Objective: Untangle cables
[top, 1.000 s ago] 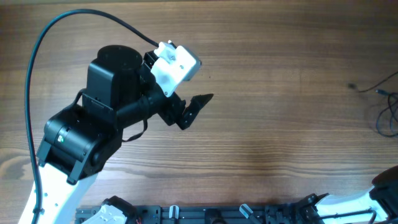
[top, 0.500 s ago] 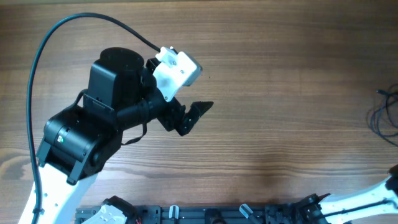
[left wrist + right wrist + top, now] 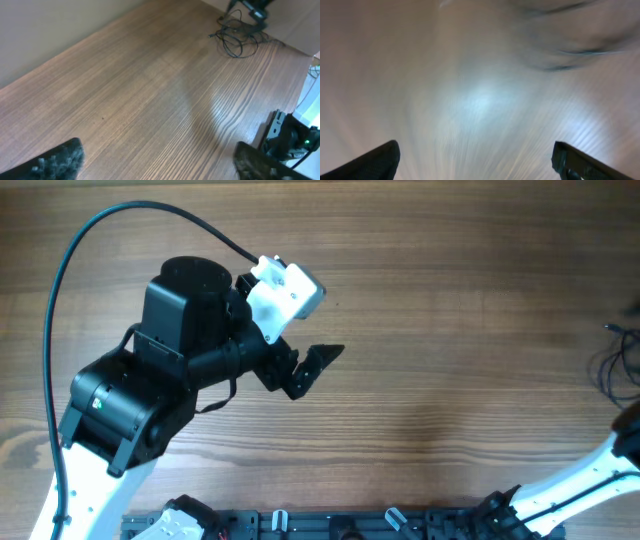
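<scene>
Overhead, the right arm's wide-open, empty fingers [image 3: 476,160] have swung toward the thin black tangled cables [image 3: 622,360] at the wooden tabletop's [image 3: 450,300] right edge, while the left fingers [image 3: 318,363] hang open, idle.

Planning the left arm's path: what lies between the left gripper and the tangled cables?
Only bare wooden table. The left wrist view shows it running uninterrupted from the open left gripper to the cable tangle at the far end.

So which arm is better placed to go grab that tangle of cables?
Probably the right. The tangled cables lie at the table's far right edge, just beside the right arm, whose wrist view shows open jaws over blurred dark strands. The left gripper hangs open well across the table.
</scene>
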Available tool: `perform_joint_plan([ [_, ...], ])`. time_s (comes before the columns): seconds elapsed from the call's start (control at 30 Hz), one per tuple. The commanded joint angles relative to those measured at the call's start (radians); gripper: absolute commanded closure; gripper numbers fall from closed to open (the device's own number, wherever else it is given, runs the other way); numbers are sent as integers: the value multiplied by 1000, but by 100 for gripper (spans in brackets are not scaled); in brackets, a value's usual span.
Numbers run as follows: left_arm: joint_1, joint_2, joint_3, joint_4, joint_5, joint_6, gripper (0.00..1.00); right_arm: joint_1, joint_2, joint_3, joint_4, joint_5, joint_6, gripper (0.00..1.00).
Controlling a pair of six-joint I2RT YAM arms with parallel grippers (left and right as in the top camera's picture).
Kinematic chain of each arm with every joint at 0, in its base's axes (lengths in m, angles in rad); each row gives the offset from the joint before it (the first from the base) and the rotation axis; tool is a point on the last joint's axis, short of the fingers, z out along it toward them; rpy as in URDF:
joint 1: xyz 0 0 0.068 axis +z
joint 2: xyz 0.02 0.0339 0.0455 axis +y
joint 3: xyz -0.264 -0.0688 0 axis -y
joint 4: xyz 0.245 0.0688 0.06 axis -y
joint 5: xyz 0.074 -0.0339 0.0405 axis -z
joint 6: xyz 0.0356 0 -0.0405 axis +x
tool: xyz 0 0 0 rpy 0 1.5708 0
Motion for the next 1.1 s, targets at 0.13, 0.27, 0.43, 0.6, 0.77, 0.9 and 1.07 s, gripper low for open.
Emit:
perform_joint_plan([
  [0.13,2,-22,4,12,-228,-201,0,541,0,-3,64,-71,-724,1],
  [0.27,2,-136,4,29,-236,-275,0,778,-167,-3,66,9,-739,0],
  [0.43,2,-333,4,-2,-359,-402,0,854,-600,-3,5,32,-636,0],
  [0.6,2,-458,4,-63,-359,-413,0,854,-980,-3,-121,69,-636,0],
  [0.77,2,-576,4,-108,-371,-424,0,854,-1350,-3,-124,192,-539,0],
  [0.9,2,-668,4,-180,-418,-424,0,854,-1515,-3,-254,232,-501,0],
  [1.07,2,-703,4,-224,-418,-424,0,854,-1653,-3,-212,299,-485,0],
])
